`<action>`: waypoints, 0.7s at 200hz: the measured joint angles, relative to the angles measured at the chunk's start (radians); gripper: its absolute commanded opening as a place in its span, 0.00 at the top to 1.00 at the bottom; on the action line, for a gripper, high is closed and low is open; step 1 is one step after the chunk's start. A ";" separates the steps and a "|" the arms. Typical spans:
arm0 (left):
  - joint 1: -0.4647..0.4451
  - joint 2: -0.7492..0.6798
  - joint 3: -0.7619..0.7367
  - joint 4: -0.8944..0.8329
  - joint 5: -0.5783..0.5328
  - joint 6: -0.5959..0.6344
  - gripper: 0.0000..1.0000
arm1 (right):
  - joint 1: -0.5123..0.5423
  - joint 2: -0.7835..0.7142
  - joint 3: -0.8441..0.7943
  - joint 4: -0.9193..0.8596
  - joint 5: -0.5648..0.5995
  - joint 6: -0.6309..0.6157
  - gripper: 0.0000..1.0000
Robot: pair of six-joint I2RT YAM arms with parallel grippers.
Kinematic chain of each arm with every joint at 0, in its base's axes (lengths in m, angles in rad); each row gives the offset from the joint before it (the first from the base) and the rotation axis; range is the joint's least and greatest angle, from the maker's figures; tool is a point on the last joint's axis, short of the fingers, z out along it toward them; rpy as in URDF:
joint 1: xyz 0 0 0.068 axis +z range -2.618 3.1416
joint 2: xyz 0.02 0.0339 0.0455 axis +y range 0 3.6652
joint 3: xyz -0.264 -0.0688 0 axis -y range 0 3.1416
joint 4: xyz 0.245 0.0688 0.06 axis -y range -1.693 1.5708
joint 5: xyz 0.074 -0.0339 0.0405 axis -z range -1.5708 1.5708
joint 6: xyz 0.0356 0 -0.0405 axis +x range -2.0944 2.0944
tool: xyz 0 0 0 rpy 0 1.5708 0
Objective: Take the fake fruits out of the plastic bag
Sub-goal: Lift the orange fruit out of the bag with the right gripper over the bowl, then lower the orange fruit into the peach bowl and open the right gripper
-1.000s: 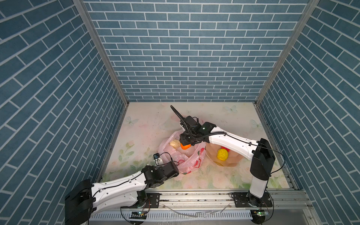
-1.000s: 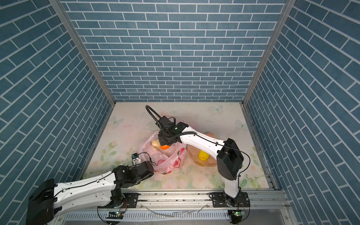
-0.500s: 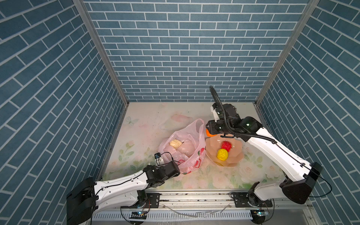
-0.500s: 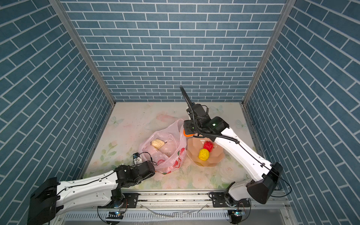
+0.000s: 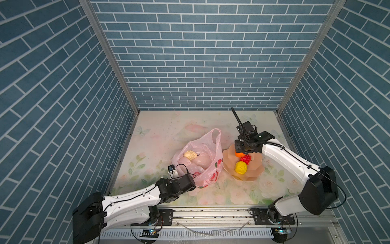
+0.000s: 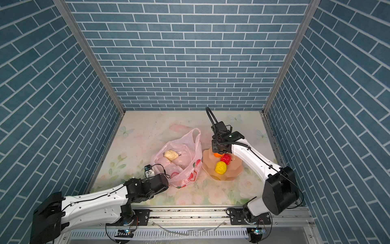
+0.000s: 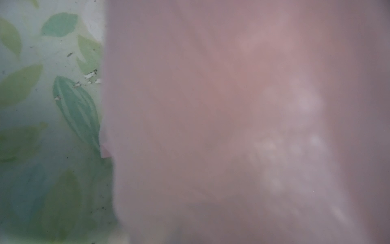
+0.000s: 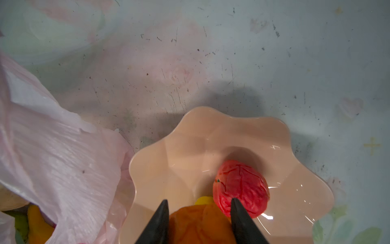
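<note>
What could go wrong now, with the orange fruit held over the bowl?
The right hand holds the orange fruit right beside the red fruit; released there, it may glance off and roll over the low rim of the bowl. The plastic bag seems to touch the bowl, so tugging it could shift the bowl. The bag fills the left wrist view, so the left hand works nearly blind.

- Bag point(image 5: 213, 147) was pale pink with red prints.
- Bowl point(image 8: 190, 135) was peach.
- Orange ball point(image 8: 198, 224), red ball point(image 8: 240, 190), yellow ball point(image 5: 240, 167) showed bright.
- Walls point(image 5: 200, 52) were blue brick.
</note>
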 measured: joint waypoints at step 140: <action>0.000 0.010 0.000 0.000 -0.003 -0.013 0.85 | 0.000 0.137 -0.092 0.151 -0.075 0.001 0.69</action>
